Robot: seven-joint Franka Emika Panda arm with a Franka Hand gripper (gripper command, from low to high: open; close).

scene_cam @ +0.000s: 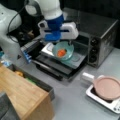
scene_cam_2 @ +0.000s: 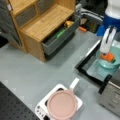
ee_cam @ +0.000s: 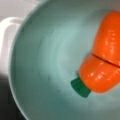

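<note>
The pincer (scene_cam: pixel 62 43) hangs directly over a teal bowl (scene_cam: pixel 63 50) that sits on a metal tray over the open door of the toaster oven (scene_cam: pixel 100 37), on the grey desk (scene_cam: pixel 75 100). A toy carrot (scene_cam: pixel 61 52), orange with a green stub, lies inside the bowl. In a front view the white fingers (scene_cam_2: pixel 107 40) reach down to the bowl's (scene_cam_2: pixel 108 60) rim just above the carrot (scene_cam_2: pixel 108 57); they stand spread and pinch nothing. The wrist view shows no fingers, only the bowl's inside (ee_cam: pixel 45 62) and the carrot (ee_cam: pixel 105 60) lying toward its right.

Judging from this, any handling here wants a straight vertical approach, since the bowl rests on a smooth metal tray and could slide sideways.

Beyond the oven, toward a front view's bottom right, a pink lidded pan (scene_cam: pixel 107 87) sits on a small white hob (scene_cam: pixel 100 98); a wooden cabinet (scene_cam_2: pixel 37 22) with an open drawer (scene_cam_2: pixel 60 33) stands well apart.
</note>
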